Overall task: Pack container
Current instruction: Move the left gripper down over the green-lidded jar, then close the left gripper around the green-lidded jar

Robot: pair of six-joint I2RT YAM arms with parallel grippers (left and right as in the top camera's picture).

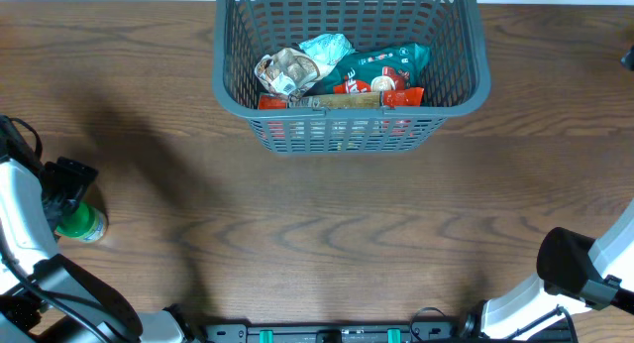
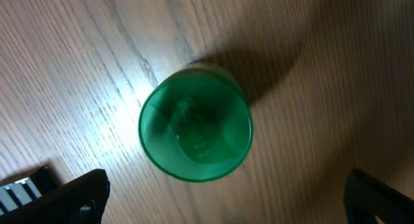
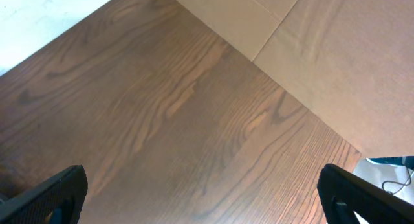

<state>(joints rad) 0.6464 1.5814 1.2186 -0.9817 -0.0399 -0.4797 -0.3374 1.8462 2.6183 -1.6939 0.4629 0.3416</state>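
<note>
**Overhead view.** The large dark grey plastic basket, rectangular with rounded corners, slotted lattice walls and a thick rim, stands at the far middle of the brown wood-grain surface. Several packets lie inside it, touching or overlapping:
- a crumpled silver-and-beige foil packet at the left;
- a pale teal packet behind it;
- a green-and-red printed packet at the right;
- a long tan packet with red ends against the near wall.

**Left arm.** The left arm sits at the left edge of the surface, well apart from the basket. In the left wrist view the left pincer is spread wide, with its two dark fingers showing at the lower corners. A small jar with a round green lid is seen end-on ahead of them. It stands on the wood and touches neither finger.

**Right arm.** The right arm sits at the near right corner, also well apart from the basket. In the right wrist view the right pincer is likewise spread wide, and only bare wood grain shows between its fingers. Beyond the wood lies tan cardboard.
</note>
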